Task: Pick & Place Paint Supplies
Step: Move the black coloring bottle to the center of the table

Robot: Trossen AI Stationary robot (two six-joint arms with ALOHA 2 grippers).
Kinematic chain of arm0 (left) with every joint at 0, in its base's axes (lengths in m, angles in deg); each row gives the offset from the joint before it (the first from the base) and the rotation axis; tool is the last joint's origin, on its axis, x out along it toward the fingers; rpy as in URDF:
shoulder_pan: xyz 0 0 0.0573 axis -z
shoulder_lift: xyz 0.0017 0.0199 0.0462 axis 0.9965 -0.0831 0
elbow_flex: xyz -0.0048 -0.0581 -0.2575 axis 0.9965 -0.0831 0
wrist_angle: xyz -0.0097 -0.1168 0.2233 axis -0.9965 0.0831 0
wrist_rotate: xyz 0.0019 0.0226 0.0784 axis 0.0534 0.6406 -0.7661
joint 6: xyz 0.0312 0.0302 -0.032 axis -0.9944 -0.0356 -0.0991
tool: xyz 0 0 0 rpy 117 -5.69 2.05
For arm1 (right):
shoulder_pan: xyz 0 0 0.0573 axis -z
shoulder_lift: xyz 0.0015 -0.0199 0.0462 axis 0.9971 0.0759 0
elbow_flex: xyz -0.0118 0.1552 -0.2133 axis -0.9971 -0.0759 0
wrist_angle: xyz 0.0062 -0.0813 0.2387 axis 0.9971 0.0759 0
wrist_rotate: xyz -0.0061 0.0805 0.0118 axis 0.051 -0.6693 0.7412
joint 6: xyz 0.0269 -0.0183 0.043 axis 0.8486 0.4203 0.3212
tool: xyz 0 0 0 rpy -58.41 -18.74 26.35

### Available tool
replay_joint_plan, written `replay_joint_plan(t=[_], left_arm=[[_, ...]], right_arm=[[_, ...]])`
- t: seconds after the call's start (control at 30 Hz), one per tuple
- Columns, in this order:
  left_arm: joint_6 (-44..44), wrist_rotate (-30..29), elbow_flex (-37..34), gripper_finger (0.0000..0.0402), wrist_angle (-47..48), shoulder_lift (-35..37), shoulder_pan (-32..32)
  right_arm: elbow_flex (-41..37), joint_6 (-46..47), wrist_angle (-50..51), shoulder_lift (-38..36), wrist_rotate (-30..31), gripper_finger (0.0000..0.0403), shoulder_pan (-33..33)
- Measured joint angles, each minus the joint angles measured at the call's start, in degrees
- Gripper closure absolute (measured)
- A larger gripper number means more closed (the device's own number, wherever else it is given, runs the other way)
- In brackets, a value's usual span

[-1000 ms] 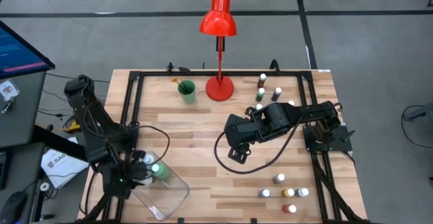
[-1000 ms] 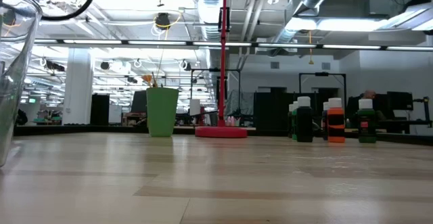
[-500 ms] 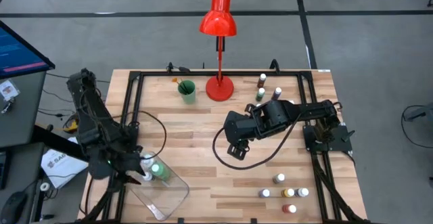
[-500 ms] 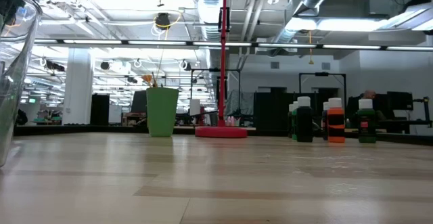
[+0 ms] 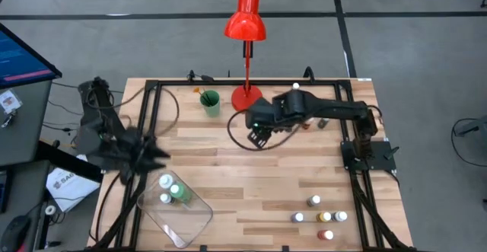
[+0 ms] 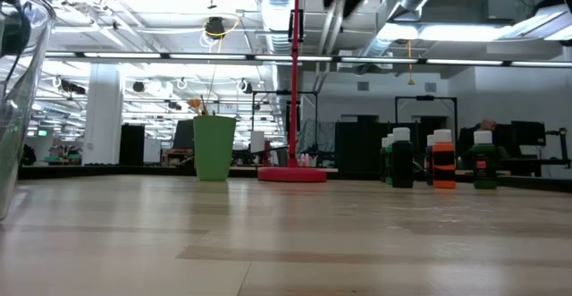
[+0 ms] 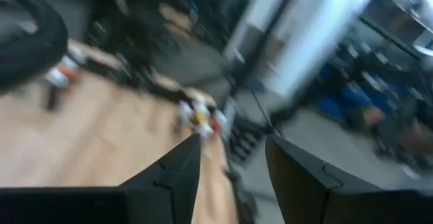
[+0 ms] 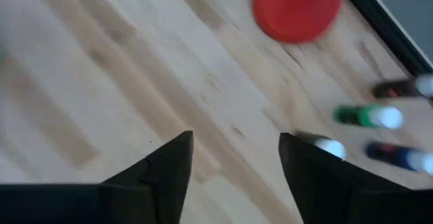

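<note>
The right claw (image 5: 257, 139) hangs open and empty over the middle of the table (image 5: 228, 183), just in front of the red lamp (image 5: 246, 96). The left claw (image 5: 157, 157) is open too, holding nothing, at the table's left edge — near the clear tray (image 5: 190, 221), where a green bottle (image 5: 179, 193) and two small bottles lie. More paint bottles (image 5: 319, 215) stand at the near right corner; others are behind the right arm.
</note>
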Motion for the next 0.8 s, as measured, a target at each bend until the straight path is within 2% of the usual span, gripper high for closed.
replay_joint_plan(t=[0.13,0.3,0.43,0.6,0.8], left_arm=[[-4.63,-4.10,0.02,0.0224,-1.71,0.96,-2.39],[-4.79,-4.58,0.02,0.0200,-1.82,0.19,-5.70],[-4.83,-4.58,0.02,0.0188,-1.81,-0.50,-7.91],[-4.83,-4.57,0.02,0.0180,-1.81,-1.13,-10.28],[-4.83,-4.54,0.01,0.0179,-1.79,-1.48,-11.33]], right_arm=[[-10.96,-1.38,0.06,-3.02,-2.55,0.0164,2.83],[-25.69,-1.20,0.06,-7.80,-4.23,0.0159,6.70],[-35.34,-1.67,-3.92,-13.31,-4.20,0.0159,10.25],[-43.58,-4.03,-12.12,-17.12,-4.31,0.0159,13.43],[-48.75,-7.41,-19.65,-17.20,-6.06,0.0159,16.09]])
